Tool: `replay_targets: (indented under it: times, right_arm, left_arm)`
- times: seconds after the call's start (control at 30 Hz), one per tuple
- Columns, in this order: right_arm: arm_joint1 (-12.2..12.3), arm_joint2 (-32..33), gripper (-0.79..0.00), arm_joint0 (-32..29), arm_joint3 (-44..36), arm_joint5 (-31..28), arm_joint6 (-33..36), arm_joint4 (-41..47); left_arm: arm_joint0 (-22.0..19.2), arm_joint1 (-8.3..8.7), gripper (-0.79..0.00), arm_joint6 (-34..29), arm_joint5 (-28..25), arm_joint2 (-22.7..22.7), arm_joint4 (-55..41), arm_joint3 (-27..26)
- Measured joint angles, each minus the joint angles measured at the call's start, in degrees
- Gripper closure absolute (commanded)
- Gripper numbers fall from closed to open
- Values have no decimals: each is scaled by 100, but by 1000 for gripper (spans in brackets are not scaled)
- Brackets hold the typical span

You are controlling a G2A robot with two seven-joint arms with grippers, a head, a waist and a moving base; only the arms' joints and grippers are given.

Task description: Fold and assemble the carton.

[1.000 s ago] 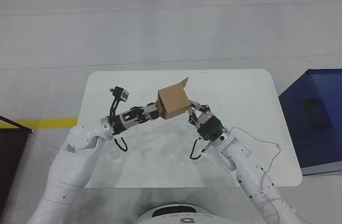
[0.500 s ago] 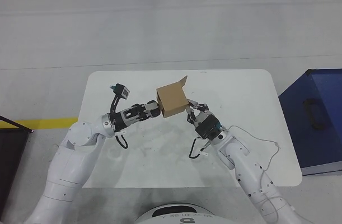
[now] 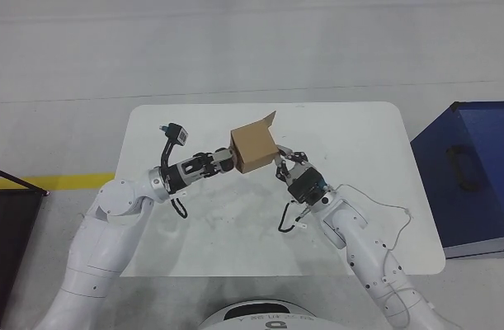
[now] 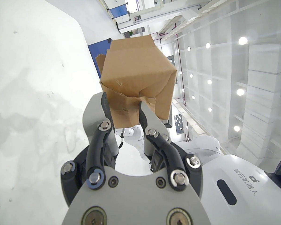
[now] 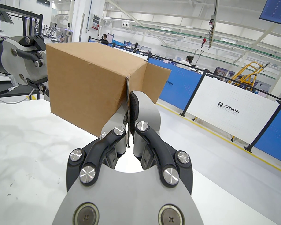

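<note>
A small brown carton (image 3: 253, 146) hangs above the white table (image 3: 359, 148) between my two arms, one flap sticking up at its far right corner. My left gripper (image 3: 229, 161) is partly open around a crumpled flap at the carton's (image 4: 137, 71) left end, its fingers (image 4: 144, 118) on either side of the cardboard. My right gripper (image 3: 281, 163) is shut on a thin flap edge at the carton's (image 5: 89, 83) right near corner, with its fingers (image 5: 137, 105) clamped on the board. The left gripper (image 5: 41, 71) shows behind the carton in the right wrist view.
A dark blue bin (image 3: 474, 177) stands on the floor right of the table. A black frame (image 3: 4, 214) and a yellow floor line (image 3: 62, 181) lie to the left. Blue and white barriers (image 5: 224, 99) stand behind the table.
The carton and both grippers have barely moved; the right hold is unchanged, but the left gripper is opening.
</note>
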Motion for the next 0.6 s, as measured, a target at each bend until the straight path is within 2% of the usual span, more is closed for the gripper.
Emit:
replay_targets:
  times: [0.17, 0.6]
  right_arm:
    - [3, 11, 0, -7, -8, -13, 12, 7]
    - [4, -30, 0, -25, -33, -2, -34, -79]
  left_arm:
    - [91, 26, -376, 97, 34, -70, 221, -144]
    - [52, 43, -311, 179, 298, 89, 694, -352]
